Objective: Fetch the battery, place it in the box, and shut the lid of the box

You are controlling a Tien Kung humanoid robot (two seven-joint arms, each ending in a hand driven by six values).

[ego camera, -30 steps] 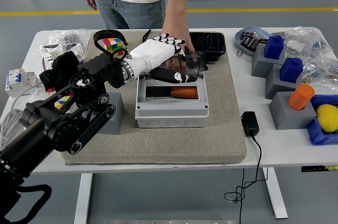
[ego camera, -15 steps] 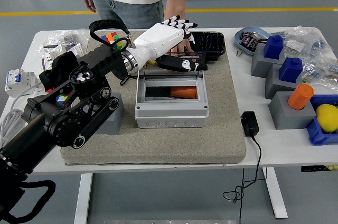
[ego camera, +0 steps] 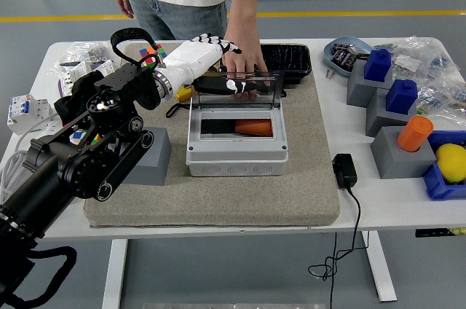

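Item: grey box (ego camera: 237, 150), on the mat (ego camera: 218, 200) toward the table's far edge, holding an orange battery (ego camera: 253, 127). Its clear lid (ego camera: 247, 90) stands open on the far side, hinged there. Your left hand (ego camera: 211, 68) rests at the lid's top edge; you cannot tell if it grips. A person's hand (ego camera: 246, 60) steadies it. Lid likely light, stiff, slick: push near the free edge.
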